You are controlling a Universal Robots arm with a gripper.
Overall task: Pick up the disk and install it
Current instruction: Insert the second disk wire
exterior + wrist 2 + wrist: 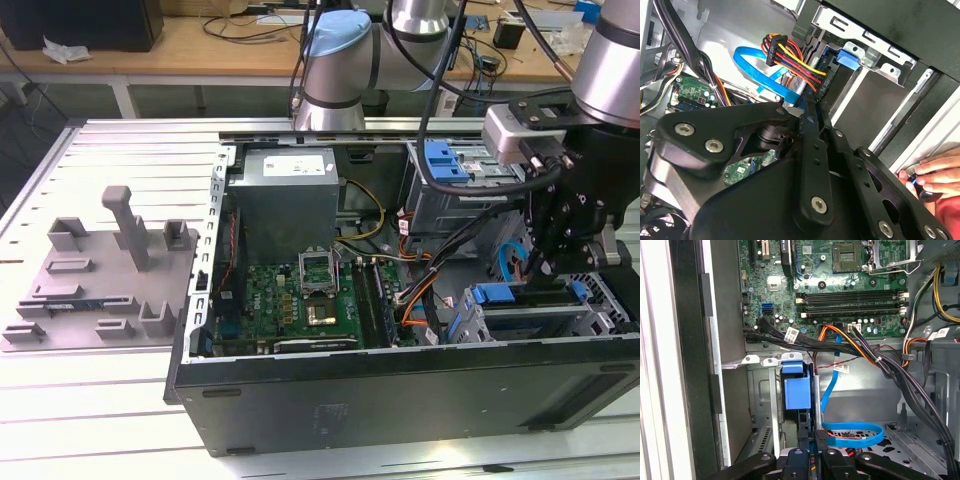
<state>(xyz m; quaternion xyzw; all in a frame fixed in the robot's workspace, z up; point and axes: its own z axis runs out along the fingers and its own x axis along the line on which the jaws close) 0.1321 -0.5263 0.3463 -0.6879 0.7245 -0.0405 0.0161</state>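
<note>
The disk point(796, 392) stands edge-on in the drive bay at the front corner of the open computer case point(400, 395), its blue carrier facing the first wrist view. In the exterior view, the blue carrier of the disk point(497, 294) shows at the top of the silver bay on that view's right. My gripper point(815, 440) is directly over it, fingers drawn together on the disk's upper edge. In the second wrist view the gripper point(812, 107) reaches down beside the bundle of power and blue data cables. The gripper point(555, 265) hangs low inside the case.
A blue plastic bracket point(445, 160) tops the grey drive cage at the back. Cable bundles point(865, 352) cross between motherboard point(300, 300) and bay. A person's hand point(935, 172) rests by the case's outer wall. A grey fixture plate point(100, 280) lies on the exterior view's left.
</note>
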